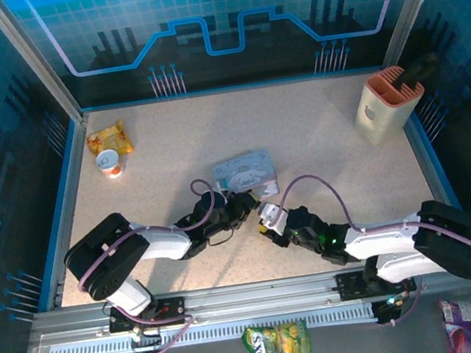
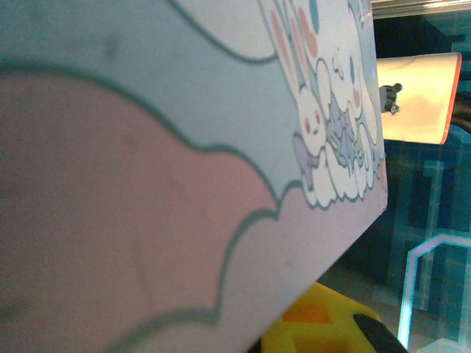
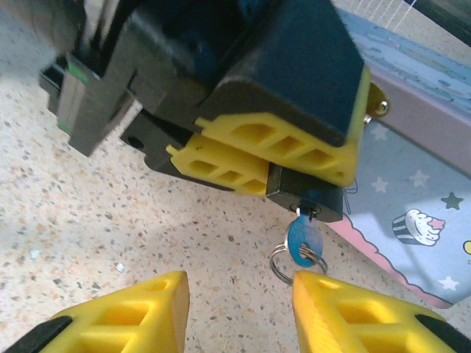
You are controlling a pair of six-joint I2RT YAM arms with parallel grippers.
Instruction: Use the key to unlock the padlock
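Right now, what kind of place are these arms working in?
Probably a robot test cell: a speckled tabletop, aluminium frame posts, and blue circuit-print wall panels all round.

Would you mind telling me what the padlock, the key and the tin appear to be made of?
Padlock: dark, matt metal, by its blocky hard edges. Key: thin metal with a bluish sheen, on a shiny wire ring. Tin: probably printed sheet metal, smooth with cartoon artwork; plastic is possible.

Lab robot cell: blue-panelled enclosure (image 1: 222,20)
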